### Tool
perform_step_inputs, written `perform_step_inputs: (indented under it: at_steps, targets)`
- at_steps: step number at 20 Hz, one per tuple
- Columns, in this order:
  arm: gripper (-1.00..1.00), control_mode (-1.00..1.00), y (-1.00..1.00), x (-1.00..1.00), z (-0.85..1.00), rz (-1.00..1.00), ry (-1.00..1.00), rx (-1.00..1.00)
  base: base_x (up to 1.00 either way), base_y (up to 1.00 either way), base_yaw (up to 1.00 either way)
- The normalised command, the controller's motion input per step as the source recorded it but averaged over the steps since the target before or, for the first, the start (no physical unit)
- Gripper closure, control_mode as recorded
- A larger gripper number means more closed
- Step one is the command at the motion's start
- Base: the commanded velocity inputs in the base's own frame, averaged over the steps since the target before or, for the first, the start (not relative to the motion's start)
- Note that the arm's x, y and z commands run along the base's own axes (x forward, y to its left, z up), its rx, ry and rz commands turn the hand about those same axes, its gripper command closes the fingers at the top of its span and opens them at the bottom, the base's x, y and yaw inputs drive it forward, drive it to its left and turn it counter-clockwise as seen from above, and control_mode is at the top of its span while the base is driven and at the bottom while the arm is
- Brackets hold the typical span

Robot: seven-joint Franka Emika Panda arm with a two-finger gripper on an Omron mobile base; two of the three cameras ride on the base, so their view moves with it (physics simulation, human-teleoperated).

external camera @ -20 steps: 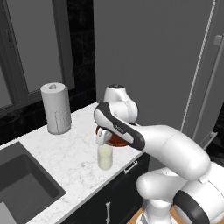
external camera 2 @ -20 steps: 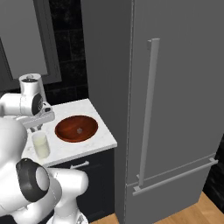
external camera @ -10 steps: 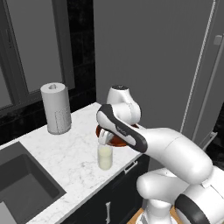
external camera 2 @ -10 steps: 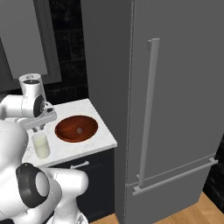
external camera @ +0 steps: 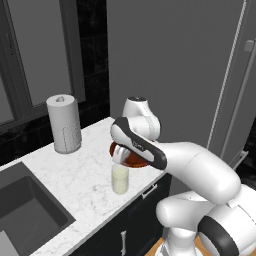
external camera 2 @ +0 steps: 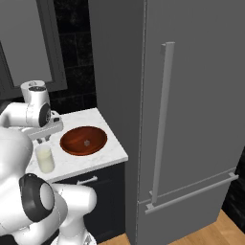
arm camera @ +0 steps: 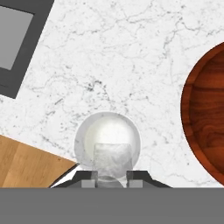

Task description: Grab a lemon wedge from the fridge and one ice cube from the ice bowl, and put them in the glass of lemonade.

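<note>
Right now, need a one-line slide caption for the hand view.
Gripper holds an ice cube directly over the glass of lemonade on the marble counter, ice bowl alongside.

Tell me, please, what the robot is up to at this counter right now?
The white arm's gripper is shut on a pale translucent ice cube, holding it directly above the small clear glass of creamy-yellow lemonade on the white marble counter. The shallow reddish-brown wooden ice bowl sits beside the glass. The tall grey fridge is closed.
</note>
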Motion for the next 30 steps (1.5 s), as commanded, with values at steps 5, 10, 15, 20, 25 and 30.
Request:
perform_step_inputs:
  at_steps: [5, 10, 15, 20, 25, 30]
  targets:
    - [1.00, -1.00, 0.09, 0.11, -0.06, 0.00, 0.00, 0.00, 0.00, 0.00, 0.00]
    - [1.00, -1.00, 0.08, 0.00, -0.14, 0.00, 0.00, 0.00, 0.00, 0.00, 0.00]
    - [1.00, -1.00, 0.00, 0.00, 0.00, 0.00, 0.00, 0.00, 0.00, 0.00, 0.00]
    - [-1.00, -1.00, 0.00, 0.00, 0.00, 0.00, 0.00, 0.00, 0.00, 0.00, 0.00]
    - [-1.00, -1.00, 0.00, 0.00, 0.00, 0.00, 0.00, 0.00, 0.00, 0.00, 0.00]
    - [-1.00, -1.00, 0.00, 0.00, 0.00, 0.00, 0.00, 0.00, 0.00, 0.00, 0.00]
